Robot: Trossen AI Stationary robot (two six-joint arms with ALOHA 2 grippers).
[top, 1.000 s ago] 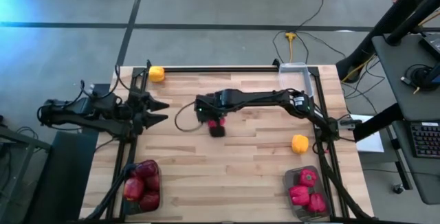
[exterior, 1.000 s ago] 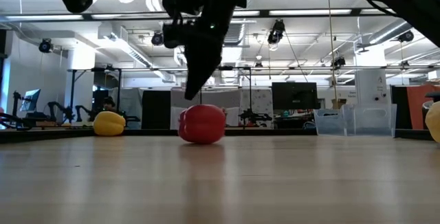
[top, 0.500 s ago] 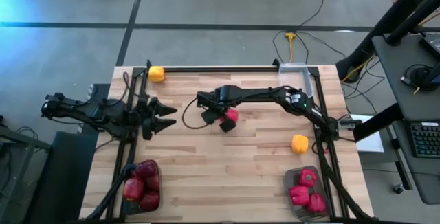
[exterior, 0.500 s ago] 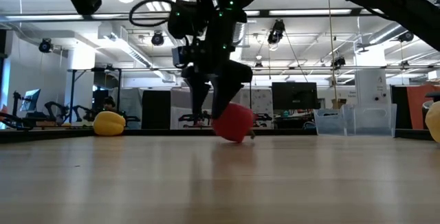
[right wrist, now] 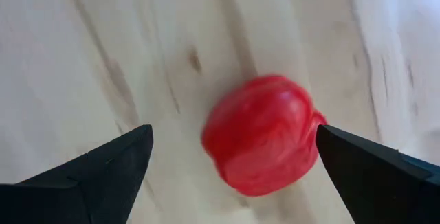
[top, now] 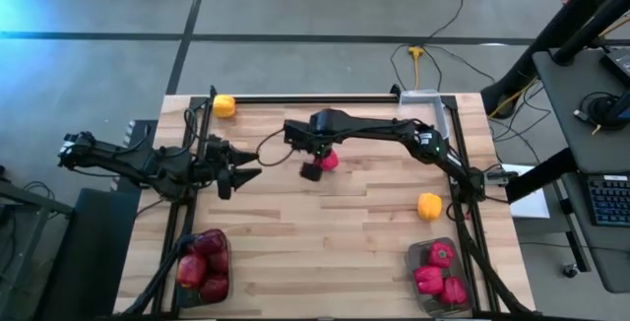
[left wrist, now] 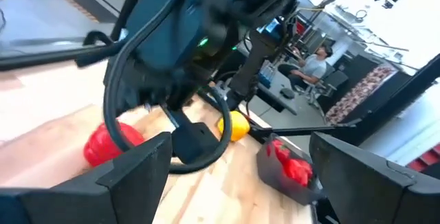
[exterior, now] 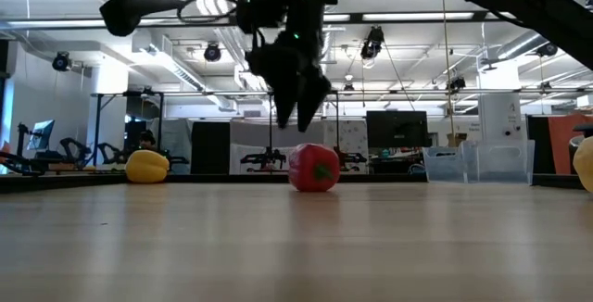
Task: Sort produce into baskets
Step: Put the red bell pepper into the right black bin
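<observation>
The right gripper [top: 313, 166] hangs near the middle of the high view, a little above centre, directly over a red pepper [top: 329, 160] that lies on the wooden surface [top: 345, 232]. In the right wrist view the jaws are spread wide on either side of the pepper [right wrist: 263, 134], not touching it, and in the low view the gripper [exterior: 298, 117] sits clear above the pepper [exterior: 313, 167], which rests on the boards.

The left gripper [top: 246, 172] is at the left of the high view, just left of centre height, pointing toward the pepper with its jaws spread and nothing between them. The left wrist view looks past those open jaws at the right arm's wrist and the pepper [left wrist: 108, 140].

One yellow pepper [top: 224, 105] lies at the upper left corner of the surface, and a second yellow pepper [top: 429, 205] lies toward the right edge, just above the lower right basket [top: 418, 258], which holds three red peppers [top: 437, 272]. The lower left basket [top: 227, 264] holds dark red apples [top: 201, 263]. A clear basket [top: 429, 101] stands at the upper right corner of the surface. All three baskets are well apart from the pepper under the right gripper.
</observation>
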